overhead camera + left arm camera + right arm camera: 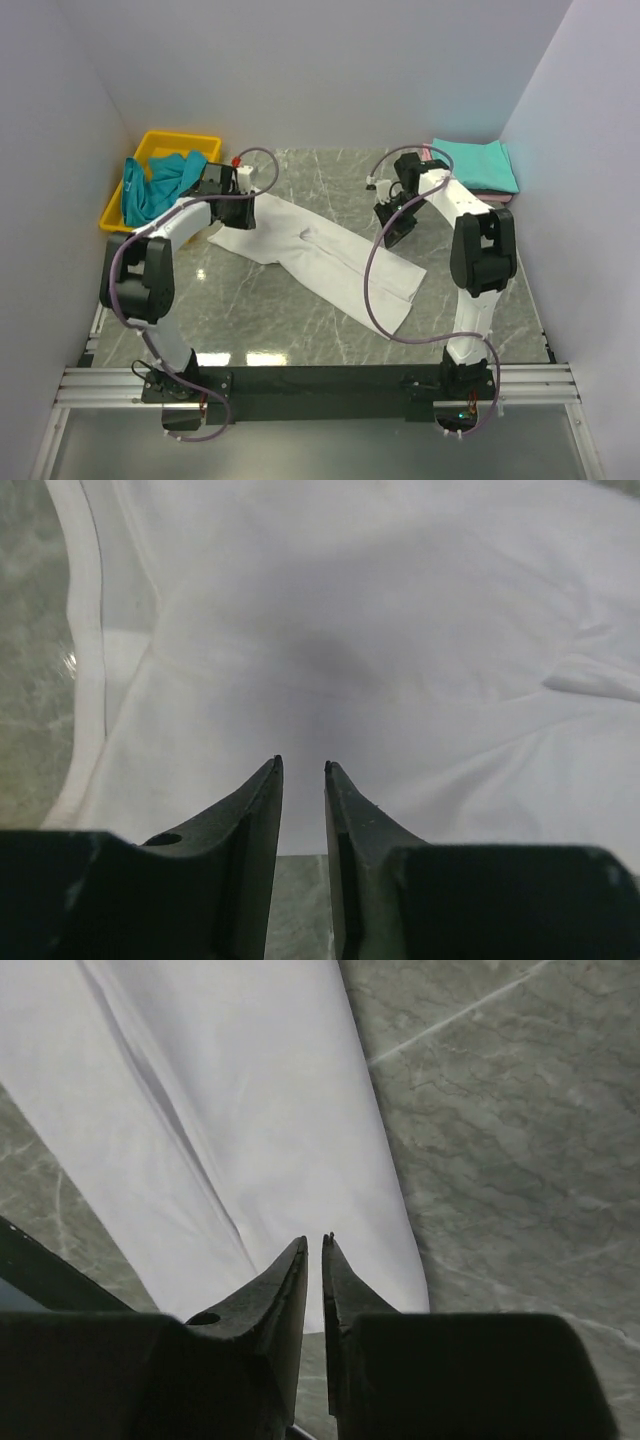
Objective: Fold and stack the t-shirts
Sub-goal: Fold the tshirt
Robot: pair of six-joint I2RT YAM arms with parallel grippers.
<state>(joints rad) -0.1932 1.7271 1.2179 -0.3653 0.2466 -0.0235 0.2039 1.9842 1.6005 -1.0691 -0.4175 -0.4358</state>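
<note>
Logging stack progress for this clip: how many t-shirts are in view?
4. A white t-shirt spread mid-table; a crumpled teal t-shirt in the yellow tray, far left; a folded teal t-shirt on a pink t-shirt, far right. Others may be hidden.

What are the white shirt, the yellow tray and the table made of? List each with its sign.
Shirt: soft matte cloth, likely cotton; it creases and lies limp.
Tray: smooth, rigid yellow walls, probably plastic.
Table: grey veined marble look, glossy with reflections; real stone or printed laminate, cannot tell.
</note>
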